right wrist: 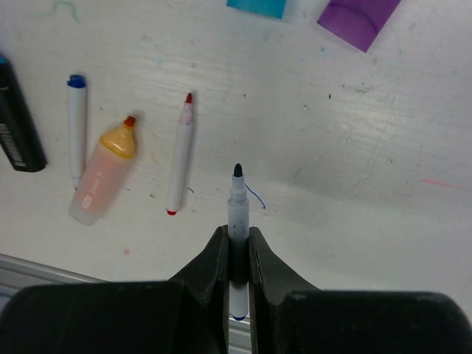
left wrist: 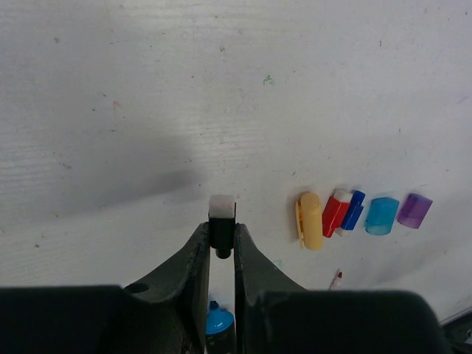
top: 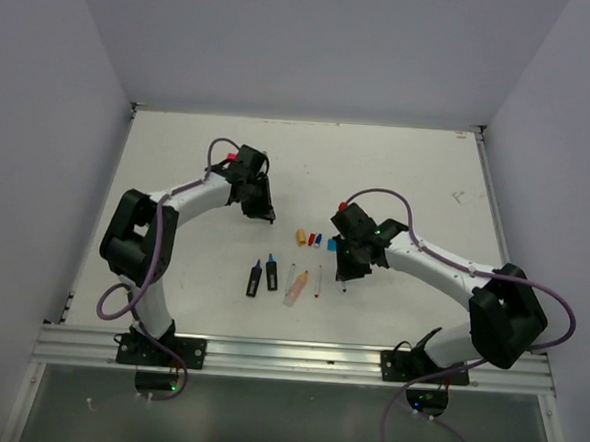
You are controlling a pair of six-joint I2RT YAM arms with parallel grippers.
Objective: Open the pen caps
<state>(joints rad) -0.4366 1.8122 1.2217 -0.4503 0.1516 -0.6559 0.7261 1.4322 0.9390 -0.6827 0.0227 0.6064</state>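
Starting left of the row of caps, my left gripper (left wrist: 221, 236) hangs over bare table (top: 179, 154), back from the row. Its jaws are nearly closed, pinching a black cap (left wrist: 221, 217) with its pale end poking out front. I judge it is gripped this tightly so it can be carried to the row without slipping.

On the near side of the row lie the purple-tipped highlighter (top: 254, 278), the blue-tipped highlighter (top: 272, 276), the white pen (right wrist: 77, 125), the peach highlighter (right wrist: 103, 177) and the red pen (right wrist: 179, 155). All have bare tips, so I read them as done.

The row itself runs orange cap (left wrist: 310, 220), red cap (left wrist: 335, 212), blue cap (left wrist: 353, 209), cyan cap (left wrist: 381, 216), purple cap (left wrist: 414, 211). Red and blue touch, and the others sit just beside one another.

At the row's right end, on its near side, my right gripper (right wrist: 237, 237) is clamped almost shut around the dark-tipped pen (right wrist: 237, 199), which is uncapped. The hold on the barrel looks meant to brace it against a pull. I judge the black cap belongs to this pen.
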